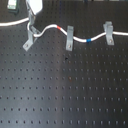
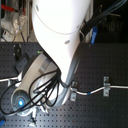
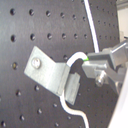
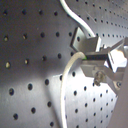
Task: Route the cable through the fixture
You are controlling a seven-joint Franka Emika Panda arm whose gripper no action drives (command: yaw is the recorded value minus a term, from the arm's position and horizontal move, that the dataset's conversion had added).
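Observation:
The white cable (image 1: 50,27) runs across the black board in the first exterior view, with its red band (image 1: 61,27) and blue band (image 1: 89,39) showing. The slanted grey fixture (image 1: 29,40) stands at the first exterior view's left, and the cable reaches its forked top. My gripper (image 1: 33,26) hangs just above that fork. In the first wrist view the fixture (image 3: 47,75) lies close beside my gripper (image 3: 88,61), which is shut on the cable (image 3: 74,61); the cable curves past the fixture's prongs. The second wrist view shows the same grip on the cable (image 4: 64,85).
Two upright grey brackets (image 1: 70,36) (image 1: 108,31) carry the cable further toward the first exterior view's right. In the second exterior view the white arm (image 2: 60,35) and its black hoses hide the fixture; only the two brackets (image 2: 71,91) (image 2: 106,86) show.

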